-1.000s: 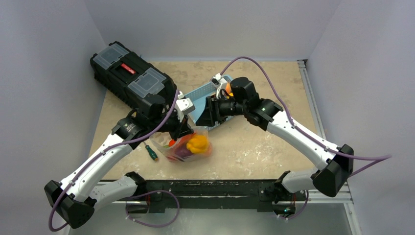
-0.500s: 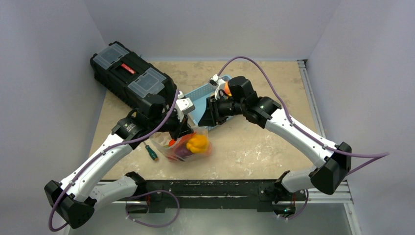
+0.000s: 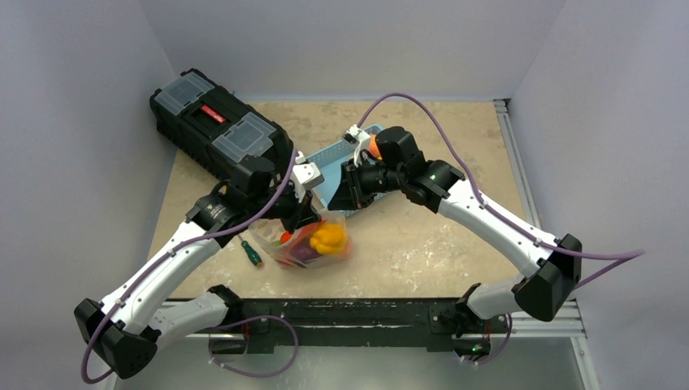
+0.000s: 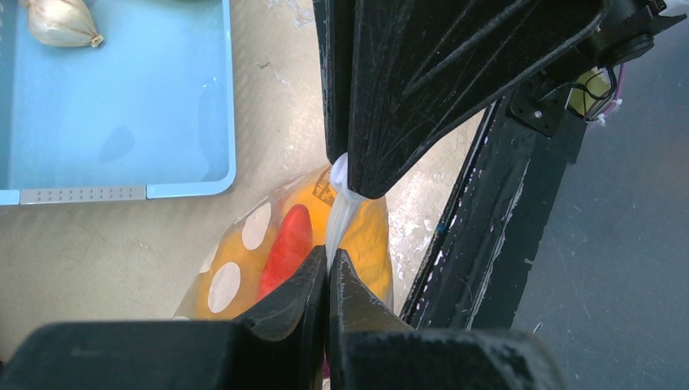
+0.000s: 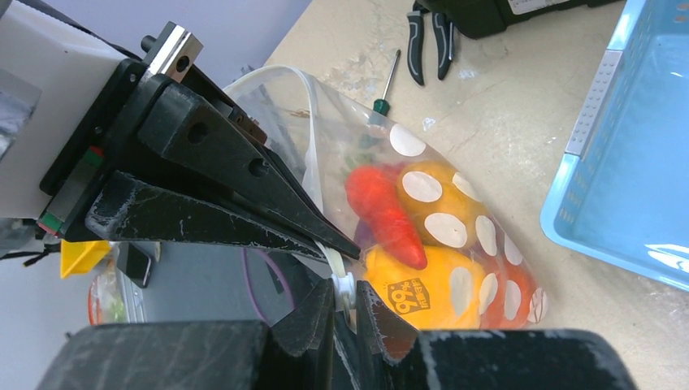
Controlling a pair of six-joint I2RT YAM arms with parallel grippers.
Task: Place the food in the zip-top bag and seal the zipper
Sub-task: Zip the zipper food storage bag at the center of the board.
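The zip-top bag (image 3: 276, 244) rests on the counter (image 3: 422, 244) with yellow, red and orange food (image 3: 328, 238) inside and a screwdriver (image 3: 253, 254) just to its left. The left gripper (image 4: 329, 264) is clamped tight on the zipper (image 4: 337, 215). The right gripper (image 5: 343, 296) pinches the same strip, its fingers nearly together. Beyond are the blue basket (image 3: 329, 158) and the black toolbox (image 3: 215, 122).

Black print (image 5: 409, 294) on the zip-top bag (image 5: 455, 236) reads "66" (smaller characters around it unreadable). Red label (image 3: 213, 113) on the toolbox (image 3: 218, 130): illegible.
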